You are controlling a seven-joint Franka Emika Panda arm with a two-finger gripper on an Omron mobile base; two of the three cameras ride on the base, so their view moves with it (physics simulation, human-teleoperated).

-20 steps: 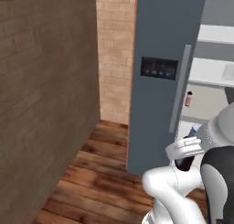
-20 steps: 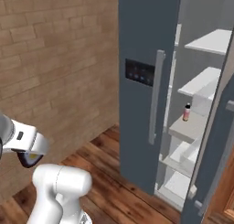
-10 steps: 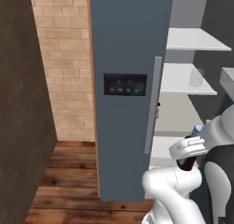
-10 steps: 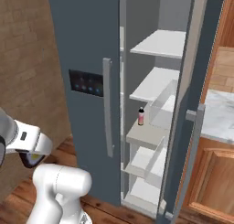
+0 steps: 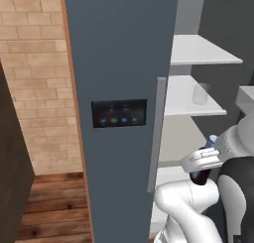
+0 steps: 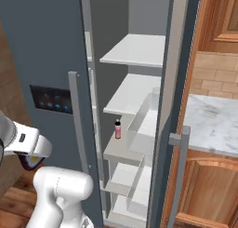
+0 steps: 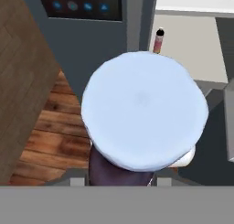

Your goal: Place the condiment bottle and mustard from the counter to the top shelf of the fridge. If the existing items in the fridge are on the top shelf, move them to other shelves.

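Note:
My gripper (image 5: 202,168) is shut on the condiment bottle (image 5: 212,139), a dark maroon bottle with a pale lilac cap, held low in front of the open fridge (image 5: 119,63). In the hand view that cap (image 7: 144,109) takes up the middle and the fingers show at the bottom edge. The top shelf (image 5: 203,51) is a bare white board, also seen in the right base view (image 6: 137,50). A clear glass (image 5: 201,94) stands on the shelf just below it. The marbled counter (image 6: 211,122) lies right of the fridge. The mustard is out of view.
A small reddish bottle with a dark cap (image 6: 117,129) stands on the third shelf, also seen in the hand view (image 7: 158,40). The fridge's shut left door with its touch panel (image 5: 119,113) and grey handle (image 5: 158,133) stands left of the opening. The open door (image 6: 179,106) flanks the right.
Both base views have swung right with the base, so the fridge's open compartment and the counter now show more fully. The gripper still holds the bottle the same way.

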